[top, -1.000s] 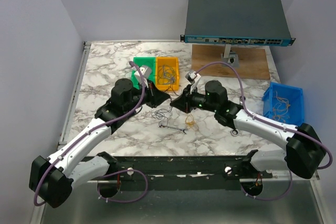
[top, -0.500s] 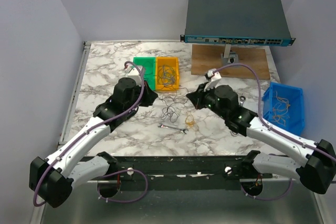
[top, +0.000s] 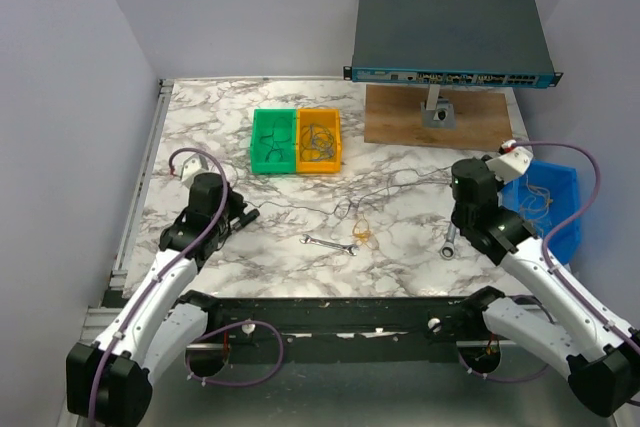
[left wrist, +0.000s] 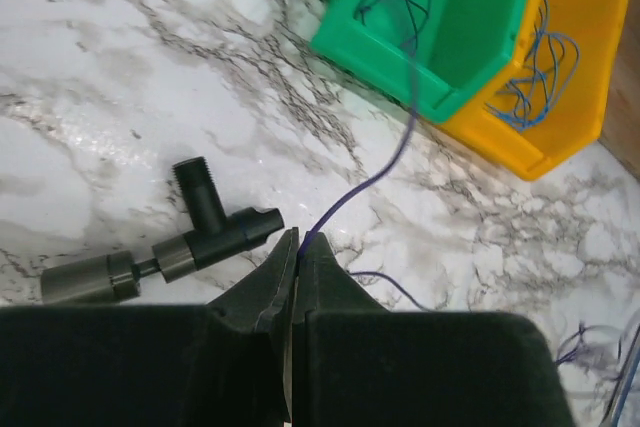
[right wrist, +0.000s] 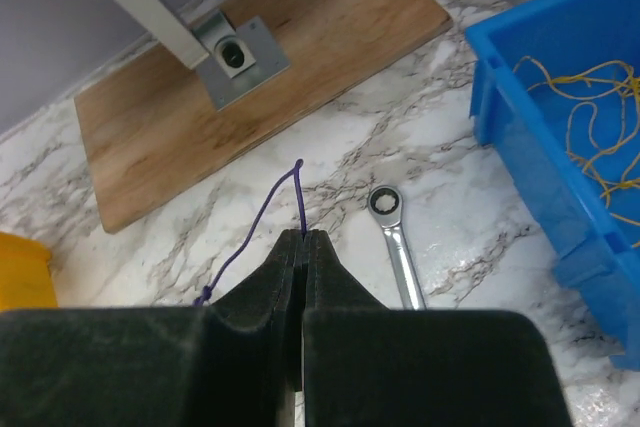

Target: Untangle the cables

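Observation:
The cables are thin wires stretched across the marble table. A dark blue strand (top: pixel 300 210) runs from my left gripper (top: pixel 251 214) through a small knot (top: pixel 346 209) toward my right gripper (top: pixel 462 175). A yellow-orange loop (top: pixel 362 232) lies just below the knot. In the left wrist view my left gripper (left wrist: pixel 298 243) is shut on the blue strand (left wrist: pixel 370 182). In the right wrist view my right gripper (right wrist: pixel 303 235) is shut on the strand's other end (right wrist: pixel 298 192), which has a small knot lower left.
A green bin (top: pixel 273 140) and a yellow bin (top: pixel 319 139) hold wires at the back. A blue bin (top: pixel 543 202) with yellow wires stands right. A spanner (top: pixel 330 244), a ratchet wrench (right wrist: pixel 395 242), a black fitting (left wrist: pixel 200 232), and a wooden board (top: pixel 440 117) under a network switch (top: pixel 450 42) are nearby.
Both arms have pulled apart, the left to the left and the right to the right. The bundle between them has been drawn out into a long strand.

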Controlling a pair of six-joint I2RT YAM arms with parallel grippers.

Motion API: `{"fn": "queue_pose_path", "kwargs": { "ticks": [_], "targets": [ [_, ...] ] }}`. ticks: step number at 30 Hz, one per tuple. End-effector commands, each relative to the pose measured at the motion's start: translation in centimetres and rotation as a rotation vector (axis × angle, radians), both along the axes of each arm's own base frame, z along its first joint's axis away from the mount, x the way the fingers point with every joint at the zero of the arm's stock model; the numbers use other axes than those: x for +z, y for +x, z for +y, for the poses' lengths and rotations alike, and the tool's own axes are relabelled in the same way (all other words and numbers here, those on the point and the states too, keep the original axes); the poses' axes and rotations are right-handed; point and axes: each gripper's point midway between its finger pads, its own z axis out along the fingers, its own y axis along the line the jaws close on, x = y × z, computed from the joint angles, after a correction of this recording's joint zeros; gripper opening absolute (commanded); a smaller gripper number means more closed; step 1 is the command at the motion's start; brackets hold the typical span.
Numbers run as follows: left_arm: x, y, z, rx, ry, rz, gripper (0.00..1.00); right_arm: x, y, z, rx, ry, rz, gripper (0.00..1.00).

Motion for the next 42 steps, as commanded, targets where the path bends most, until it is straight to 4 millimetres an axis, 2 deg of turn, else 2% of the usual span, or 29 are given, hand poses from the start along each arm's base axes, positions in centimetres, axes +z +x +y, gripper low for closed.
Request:
{"fn": "queue_pose_path", "kwargs": {
  "ticks": [1, 4, 8, 12, 16, 18, 21, 23, 26, 31, 33, 34, 36, 40, 42],
  "targets": [
    [1.5, -0.2, 3.0, 0.183, -0.023, -0.072, 0.00, 1.6, -0.8, -2.2, -0.124, -0.011, -0.046, 0.01],
    [2.7, -0.1, 3.4, 0.198, -0.016, -0.103, 0.00, 2.0, -0.5, -2.1, -0.131, -0.004, -0.055, 0.01],
    [4.3, -0.7, 6.1, 0.334, 0.031, -0.088, 0.00, 3.5, -0.7, -2.9, -0.177, -0.010, -0.084, 0.01],
    [7.4, 0.3, 5.8, 0.299, 0.010, -0.181, 0.00, 4.6, -0.3, -2.3, -0.133, -0.009, -0.104, 0.01],
    [10.0, -0.1, 9.0, 0.438, 0.066, -0.171, 0.00, 5.3, -0.8, -3.6, -0.201, -0.041, -0.114, 0.01],
    [11.0, 0.0, 9.8, 0.460, 0.037, -0.191, 0.00, 5.6, -1.0, -3.6, -0.198, -0.028, -0.128, 0.01],
    [11.3, 0.4, 11.3, 0.506, -0.037, -0.200, 0.00, 6.1, -2.2, -5.3, -0.313, -0.025, -0.171, 0.01],
    [10.7, -0.2, 14.2, 0.610, -0.063, -0.160, 0.00, 6.5, -3.5, -6.8, -0.402, -0.013, -0.213, 0.01],
    [10.9, -0.8, 16.0, 0.660, -0.071, -0.152, 0.00, 6.8, -4.2, -7.1, -0.415, 0.027, -0.251, 0.01],
    [11.8, -0.5, 15.9, 0.638, -0.071, -0.170, 0.00, 6.6, -3.1, -5.9, -0.344, 0.063, -0.250, 0.01],
    [13.8, 1.6, 13.5, 0.441, -0.070, -0.266, 0.00, 6.4, -1.6, -4.0, -0.234, 0.081, -0.236, 0.01],
    [13.9, 2.0, 12.6, 0.389, -0.082, -0.263, 0.00, 6.3, -1.0, -3.3, -0.200, 0.091, -0.235, 0.01],
    [14.2, 2.2, 12.6, 0.389, -0.076, -0.237, 0.00, 5.8, -0.2, -2.6, -0.170, 0.095, -0.227, 0.01],
    [16.4, 3.6, 10.0, 0.214, -0.012, -0.262, 0.00, 5.1, 1.1, -0.8, -0.080, 0.101, -0.205, 0.01],
    [17.1, 4.0, 9.4, 0.189, 0.025, -0.239, 0.00, 4.4, 1.5, -0.3, -0.060, 0.110, -0.205, 0.01]
  ]
}}
